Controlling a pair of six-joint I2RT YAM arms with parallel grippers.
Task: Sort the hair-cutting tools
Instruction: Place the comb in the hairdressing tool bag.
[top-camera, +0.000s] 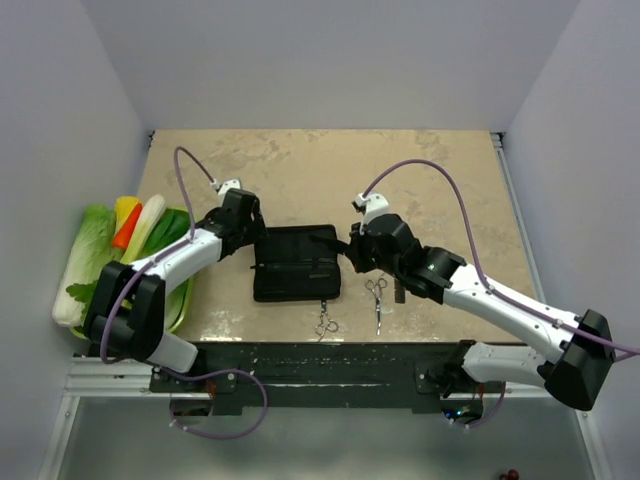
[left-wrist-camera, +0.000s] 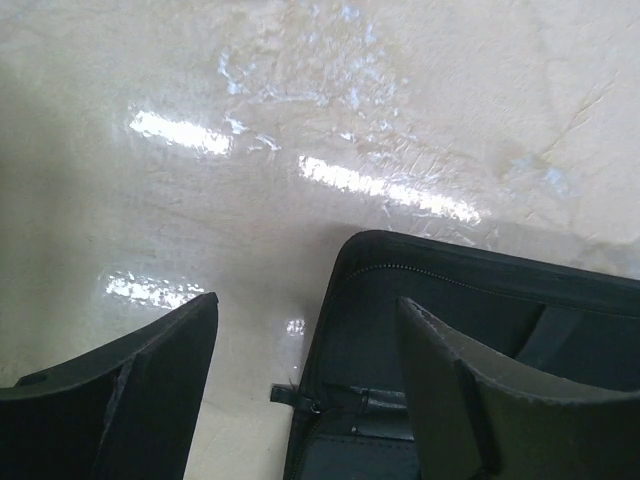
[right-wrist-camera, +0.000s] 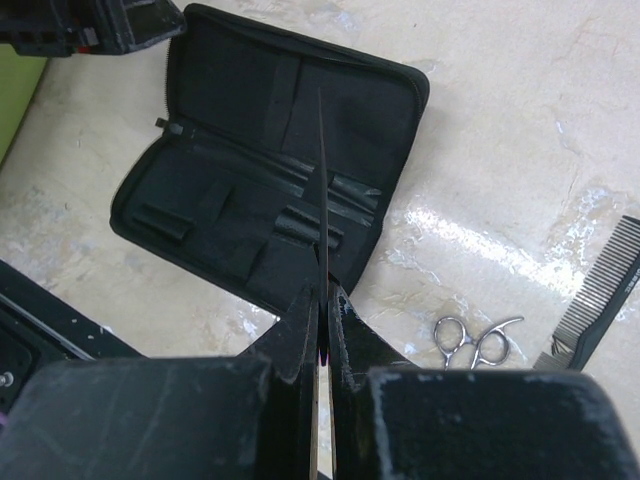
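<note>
A black fabric case (top-camera: 296, 262) lies open on the table. My right gripper (top-camera: 350, 248) is shut on a slim black comb (right-wrist-camera: 322, 170), seen edge-on and pointing over the case's inner pockets (right-wrist-camera: 250, 190); the right gripper (right-wrist-camera: 322, 285) hovers at the case's right edge. My left gripper (top-camera: 255, 235) is open, its jaws straddling the case's zipped edge (left-wrist-camera: 340, 290). Two silver scissors lie on the table: one (top-camera: 377, 293) right of the case, also in the right wrist view (right-wrist-camera: 478, 340), and one (top-camera: 326, 322) at the front edge. A second black comb (right-wrist-camera: 600, 300) lies beside the scissors.
A green tray (top-camera: 180, 300) with cabbage (top-camera: 85, 260), carrot and other vegetables stands at the left edge. The black rail (top-camera: 330, 365) with the arm bases runs along the front edge. White walls close in the table's sides and back.
</note>
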